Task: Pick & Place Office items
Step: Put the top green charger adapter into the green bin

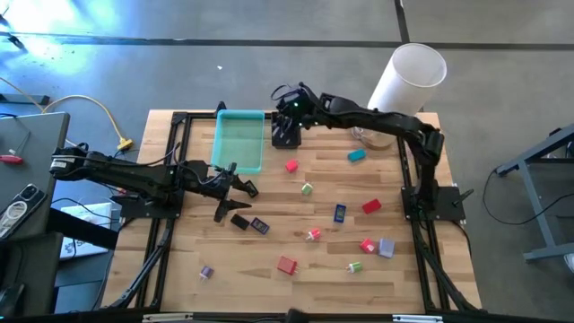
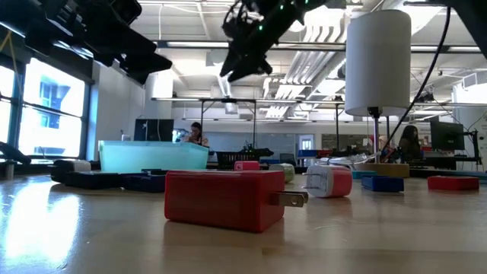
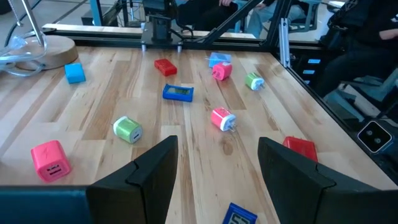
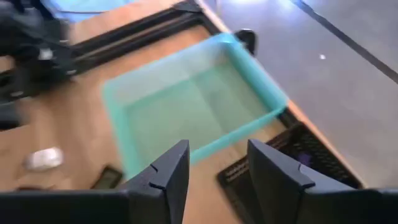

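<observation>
Overhead, wooden table (image 1: 323, 269) on grey floor; office items (image 1: 339, 213) scattered over its middle and right, teal tray (image 1: 239, 141) at back. Right gripper (image 1: 285, 126) open, empty, beside tray. Left gripper (image 1: 235, 187) open, empty, left of centre. Low view: open office, people seated behind.

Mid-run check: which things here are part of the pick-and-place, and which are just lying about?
Job: red plug, pink cube, green plug, blue block, teal block, tray.
Lying about: white cylinder, yellow cable.
</observation>
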Tool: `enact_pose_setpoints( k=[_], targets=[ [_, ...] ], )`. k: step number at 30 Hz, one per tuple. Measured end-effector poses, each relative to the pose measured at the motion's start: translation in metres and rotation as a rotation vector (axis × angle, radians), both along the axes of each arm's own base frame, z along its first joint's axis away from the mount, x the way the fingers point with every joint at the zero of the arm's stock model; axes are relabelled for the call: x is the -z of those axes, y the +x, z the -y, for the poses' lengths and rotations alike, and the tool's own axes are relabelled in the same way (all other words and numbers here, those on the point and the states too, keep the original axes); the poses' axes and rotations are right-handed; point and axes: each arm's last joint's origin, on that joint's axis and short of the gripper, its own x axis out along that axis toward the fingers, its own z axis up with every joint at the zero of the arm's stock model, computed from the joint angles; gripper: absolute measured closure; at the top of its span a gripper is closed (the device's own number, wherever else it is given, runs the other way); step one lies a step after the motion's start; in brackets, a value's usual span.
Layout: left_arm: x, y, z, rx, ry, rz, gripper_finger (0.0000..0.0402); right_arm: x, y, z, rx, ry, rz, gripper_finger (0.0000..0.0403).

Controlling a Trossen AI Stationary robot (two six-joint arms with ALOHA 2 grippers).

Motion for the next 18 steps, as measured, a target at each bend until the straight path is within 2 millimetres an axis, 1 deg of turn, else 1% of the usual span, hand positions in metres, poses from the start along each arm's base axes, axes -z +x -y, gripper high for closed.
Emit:
enact_pose_setpoints(
  k=[2,5,9,15,18],
  targets=[
    [0.000,0.000,0.000,-0.002,-0.008,-0.002,0.0185,-0.006,-0.006,-0.016,-0.039,0.002,-0.046,0.0258],
    [0.000,0.000,0.000,-0.005,-0.022,-0.008,0.0185,-0.008,-0.006,-0.041,-0.087,-0.008,-0.100,0.0262],
    [0.001,0.000,0.000,-0.005,-0.022,-0.011,0.0185,-0.002,-0.010,-0.068,-0.101,-0.030,-0.234,0.0272],
    [0.001,0.000,0.000,-0.005,-0.017,-0.010,0.0185,0.007,-0.020,-0.097,-0.033,-0.166,-0.449,0.0299],
    [0.001,0.000,0.000,-0.005,-0.017,-0.010,0.0185,0.005,-0.029,-0.107,0.018,-0.201,-0.512,0.0312]
  ],
)
